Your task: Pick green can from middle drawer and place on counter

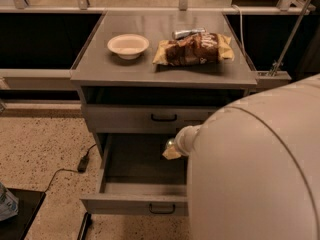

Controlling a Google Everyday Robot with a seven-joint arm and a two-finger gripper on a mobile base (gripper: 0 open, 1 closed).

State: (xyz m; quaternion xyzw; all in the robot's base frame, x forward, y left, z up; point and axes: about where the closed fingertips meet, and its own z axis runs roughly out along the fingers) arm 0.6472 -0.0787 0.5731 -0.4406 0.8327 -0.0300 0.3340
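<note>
The middle drawer (135,166) is pulled open, dark grey inside, with its front panel and black handle toward me. My gripper (176,147) reaches into its right side from my large white arm (260,169), which hides most of it. A small pale greenish-silver rounded shape (168,143) sits at the gripper's tip. It may be the green can, but the rest of it is hidden. The counter (100,69) is the grey top of the cabinet.
On the counter stand a white bowl (128,45), a brown chip bag (192,49) and a plain silver can (186,33) lying behind the bag. The drawer above (150,118) is closed. A black cable (82,163) lies on the speckled floor at the left.
</note>
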